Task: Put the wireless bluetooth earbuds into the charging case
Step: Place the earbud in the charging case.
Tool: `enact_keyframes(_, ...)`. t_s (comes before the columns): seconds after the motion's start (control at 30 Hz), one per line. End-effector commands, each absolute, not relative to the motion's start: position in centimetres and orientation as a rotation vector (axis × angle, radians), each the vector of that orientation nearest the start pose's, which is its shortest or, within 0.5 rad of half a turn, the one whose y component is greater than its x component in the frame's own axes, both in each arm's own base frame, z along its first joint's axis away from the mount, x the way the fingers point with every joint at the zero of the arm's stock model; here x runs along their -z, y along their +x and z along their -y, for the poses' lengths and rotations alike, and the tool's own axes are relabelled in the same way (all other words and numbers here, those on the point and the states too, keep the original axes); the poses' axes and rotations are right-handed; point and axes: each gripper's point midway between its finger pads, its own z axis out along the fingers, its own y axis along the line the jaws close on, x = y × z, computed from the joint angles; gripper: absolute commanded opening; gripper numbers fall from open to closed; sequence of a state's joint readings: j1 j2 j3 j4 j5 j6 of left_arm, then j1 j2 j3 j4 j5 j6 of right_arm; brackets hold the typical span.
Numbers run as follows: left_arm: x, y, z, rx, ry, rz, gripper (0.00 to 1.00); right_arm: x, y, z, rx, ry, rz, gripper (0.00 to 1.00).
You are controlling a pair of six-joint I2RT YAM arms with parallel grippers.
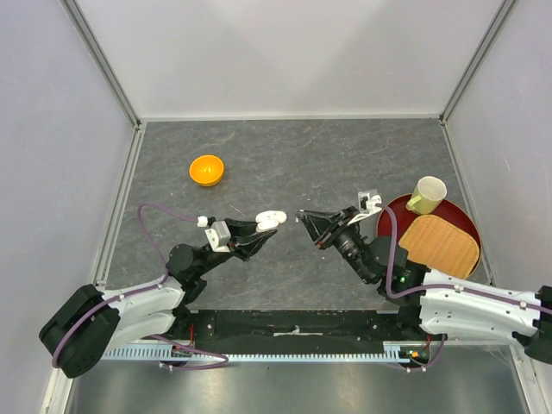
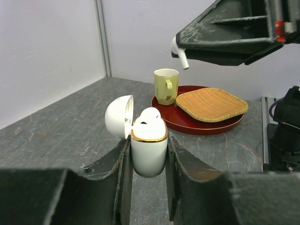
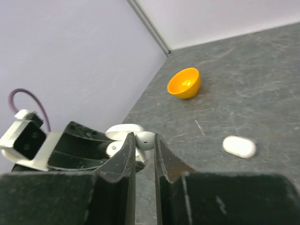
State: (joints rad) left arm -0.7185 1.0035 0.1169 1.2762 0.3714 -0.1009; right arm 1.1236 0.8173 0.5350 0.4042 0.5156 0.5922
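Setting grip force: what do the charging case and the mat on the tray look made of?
Charging case: likely glossy white plastic, given its smooth sheen, with a gold metallic-looking rim. Mat: tan, matte, visibly woven, probably bamboo or rattan.

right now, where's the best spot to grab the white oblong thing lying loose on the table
Take the white oblong thing at its middle, fingers across its short width, coming straight down. It lies flat on the table, nothing touching it, and its rounded ends would likely slip from a lengthwise pinch.
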Motion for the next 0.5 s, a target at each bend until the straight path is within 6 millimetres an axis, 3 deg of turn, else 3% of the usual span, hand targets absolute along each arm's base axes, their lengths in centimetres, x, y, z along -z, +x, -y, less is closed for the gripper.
enact_keyframes(0.0,-26.5,18.8,25.6,0.913,0.695,-0.922,0.02,-33.3,19.7,-28.3,-1.059,0.043,-1.389,0.00)
enact_keyframes(0.13,-26.5,18.5,25.8,0.921,0.706,-0.902,0.02,-33.5,18.1,-31.3,-1.115,-0.009,-1.382,0.00)
enact_keyframes(0.23,-26.5,18.2,25.7,0.927,0.714,-0.886,0.02,-33.4,17.6,-32.5,-1.132,-0.025,-1.374,0.00)
enact_keyframes(0.47,-26.6,17.8,25.8,0.937,0.727,-0.872,0.02,-34.0,17.4,-33.3,-1.148,-0.028,-1.354,0.00)
